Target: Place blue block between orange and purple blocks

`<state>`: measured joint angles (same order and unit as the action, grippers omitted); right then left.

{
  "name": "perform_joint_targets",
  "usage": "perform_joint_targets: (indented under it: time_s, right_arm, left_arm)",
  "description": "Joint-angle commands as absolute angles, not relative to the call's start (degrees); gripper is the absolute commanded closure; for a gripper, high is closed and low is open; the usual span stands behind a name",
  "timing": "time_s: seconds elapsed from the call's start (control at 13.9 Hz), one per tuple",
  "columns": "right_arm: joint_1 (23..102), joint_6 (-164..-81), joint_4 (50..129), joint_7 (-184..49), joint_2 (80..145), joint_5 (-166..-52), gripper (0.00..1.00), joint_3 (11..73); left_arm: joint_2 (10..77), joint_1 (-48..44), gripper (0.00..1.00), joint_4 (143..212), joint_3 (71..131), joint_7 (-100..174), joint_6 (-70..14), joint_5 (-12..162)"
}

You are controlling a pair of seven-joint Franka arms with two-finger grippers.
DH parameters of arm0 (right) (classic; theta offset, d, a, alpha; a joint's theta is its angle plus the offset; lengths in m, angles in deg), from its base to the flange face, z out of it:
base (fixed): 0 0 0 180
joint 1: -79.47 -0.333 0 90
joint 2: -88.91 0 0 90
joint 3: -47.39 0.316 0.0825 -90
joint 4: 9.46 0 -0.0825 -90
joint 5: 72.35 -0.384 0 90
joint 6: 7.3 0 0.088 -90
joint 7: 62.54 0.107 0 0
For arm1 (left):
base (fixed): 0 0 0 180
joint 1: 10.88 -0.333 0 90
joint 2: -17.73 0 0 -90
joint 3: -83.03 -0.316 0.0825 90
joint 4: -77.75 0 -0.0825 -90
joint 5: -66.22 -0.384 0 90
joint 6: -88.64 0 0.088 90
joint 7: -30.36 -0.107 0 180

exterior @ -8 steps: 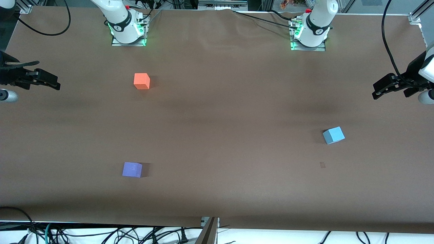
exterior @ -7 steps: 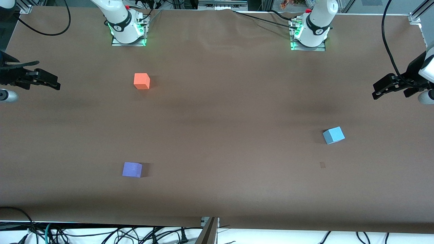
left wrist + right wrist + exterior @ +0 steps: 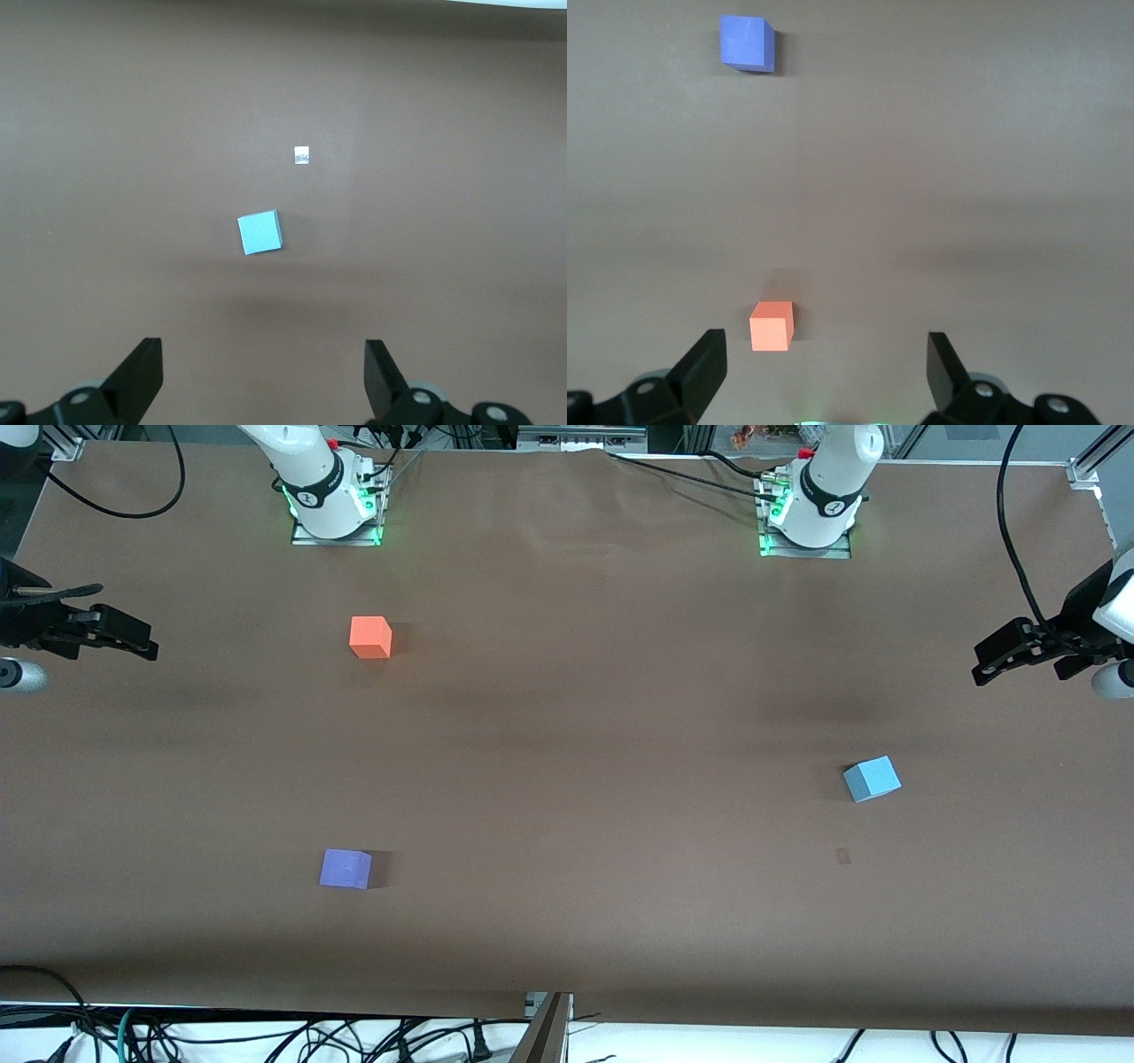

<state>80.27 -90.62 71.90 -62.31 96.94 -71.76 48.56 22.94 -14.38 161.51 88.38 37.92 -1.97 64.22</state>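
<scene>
Brown table [image 3: 567, 717]: one blue block [image 3: 872, 779], one orange block [image 3: 370, 637], one purple block [image 3: 345, 868].

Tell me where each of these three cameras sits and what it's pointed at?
Front view: high across the table, facing both arm bases; shows left gripper, right gripper, all three blocks.
Left wrist view: on the left arm, looking down at the blue block; its open fingers show.
Right wrist view: looks over orange block and purple block, both shared with the front view.

Even overhead light falls on the matte brown table [image 3: 567, 717], without glare. Each small matte cube casts 1 short soft shadow. All views are sharp.
</scene>
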Motion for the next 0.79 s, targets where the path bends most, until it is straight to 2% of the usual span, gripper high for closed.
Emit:
perform_joint_targets:
  time_s: [0.0,0.72]
  right_arm:
    - [80.44,-90.44,70.96,-62.72,97.34,-72.7,0.0,48.53]
    - [80.62,-90.53,70.96,-63.24,97.34,-72.7,0.0,48.53]
  left_arm:
    - [23.09,-14.74,0.0,160.98,88.39,37.22,-1.36,65.69]
    - [23.09,-14.74,0.0,160.98,88.3,37.3,-0.92,65.69]
